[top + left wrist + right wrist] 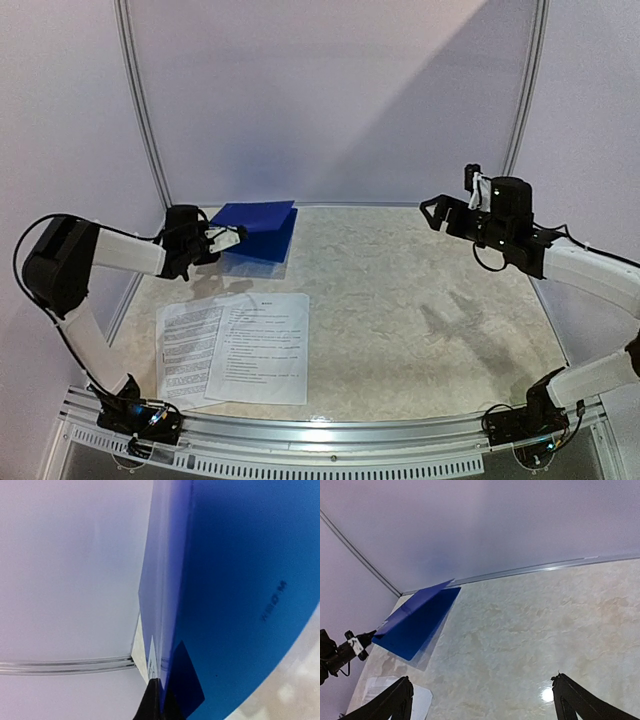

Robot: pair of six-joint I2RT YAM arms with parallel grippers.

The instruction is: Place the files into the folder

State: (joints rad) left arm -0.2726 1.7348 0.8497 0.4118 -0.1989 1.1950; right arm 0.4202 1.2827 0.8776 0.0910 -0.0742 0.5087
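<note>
The dark-blue folder (pixel 258 228) lies at the back left of the table, its cover tilted up off the lower leaf. My left gripper (pixel 232 238) is shut on the near-left edge of that cover; in the left wrist view the fingertips (pixel 162 700) pinch the blue sheet (pixel 235 580). Two white printed files (pixel 240 345) lie overlapping, flat on the table in front of the folder. My right gripper (pixel 432 208) is open and empty, held high at the back right. In the right wrist view its fingers (pixel 395 700) stand wide apart, with the folder (pixel 417 622) far off to the left.
The marbled table (pixel 420 300) is enclosed by pale walls with metal rails (pixel 140 110) at the back and sides. A corner of the files (pixel 380 687) shows in the right wrist view. An aluminium rail (pixel 330 430) runs along the near edge.
</note>
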